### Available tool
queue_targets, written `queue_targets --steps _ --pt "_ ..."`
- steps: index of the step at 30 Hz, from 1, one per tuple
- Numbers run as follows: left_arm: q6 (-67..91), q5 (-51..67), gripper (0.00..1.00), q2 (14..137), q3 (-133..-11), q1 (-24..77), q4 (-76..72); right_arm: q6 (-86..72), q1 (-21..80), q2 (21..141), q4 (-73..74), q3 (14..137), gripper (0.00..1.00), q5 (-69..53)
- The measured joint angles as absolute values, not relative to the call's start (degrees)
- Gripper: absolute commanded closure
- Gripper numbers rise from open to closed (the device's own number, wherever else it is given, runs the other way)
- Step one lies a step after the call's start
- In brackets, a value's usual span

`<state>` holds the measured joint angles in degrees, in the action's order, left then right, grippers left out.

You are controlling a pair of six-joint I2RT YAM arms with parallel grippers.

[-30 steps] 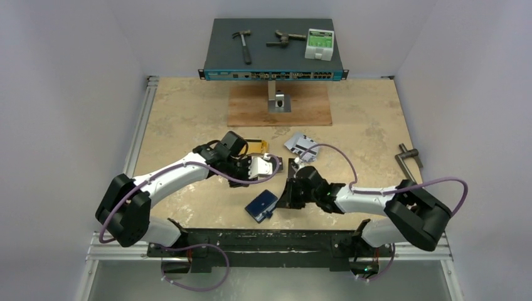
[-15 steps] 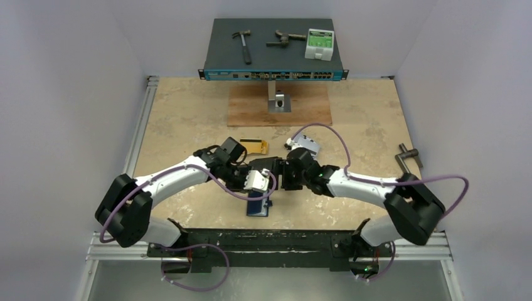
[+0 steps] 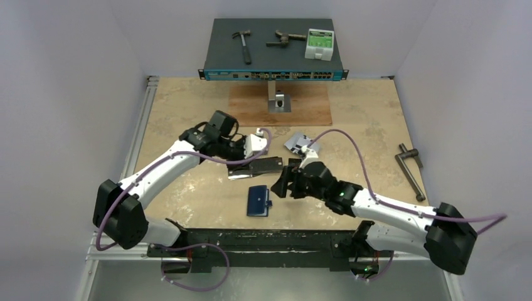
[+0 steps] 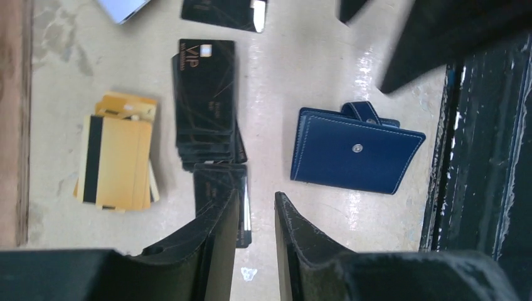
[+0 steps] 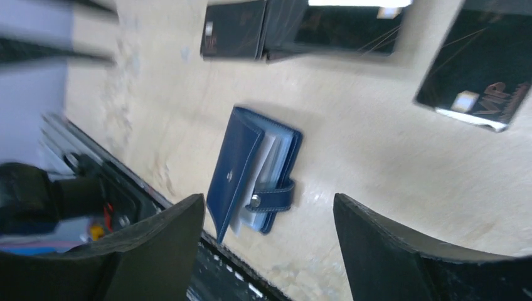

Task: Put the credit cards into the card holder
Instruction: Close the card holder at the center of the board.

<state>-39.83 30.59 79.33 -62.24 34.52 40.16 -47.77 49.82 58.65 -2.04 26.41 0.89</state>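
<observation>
Credit cards (image 3: 263,166) are laid out loose on the bench (image 3: 188,113), in three colours. A gold-yellow pile (image 4: 119,160) with a dark stripe is seen in the left wrist view. Just beside it a black stack (image 4: 206,94) is fanned out lengthwise. A few silver-grey cards (image 3: 300,143) are set a little further back, to the right of the black ones.

The card holder (image 3: 258,200) is placed flat and folded on the bench, nearer the arm bases than the cards and apart from them. Its snap tab is shown sticking out at one edge.

The left jaws are held over the card area with only a narrow gap between them, and nothing is gripped in that gap. The end of one black card is covered by one tip, and whether it is touched cannot be told.

The right jaws are spread wide just beside the card holder. In the right wrist view it is framed between them on the bench, ungripped.
</observation>
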Motion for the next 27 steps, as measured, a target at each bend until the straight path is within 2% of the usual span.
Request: queue_targets --steps 9,13,19,27 --pt "-33.2 34.3 0.73 79.4 -63.7 27.0 43.7 -44.8 76.8 78.1 14.9 43.1 0.34 23.1" --pt "-32.0 35.4 0.72 79.7 -63.5 26.7 45.1 -47.8 84.1 84.1 21.1 45.2 0.35 32.7" --pt "-29.7 36.4 0.72 80.4 -62.5 26.8 43.0 -50.6 85.2 86.9 25.6 44.9 0.36 41.7" --pt "-29.5 36.8 0.72 84.2 -62.5 26.8 42.7 -47.4 85.1 91.0 21.5 44.9 0.35 47.6"
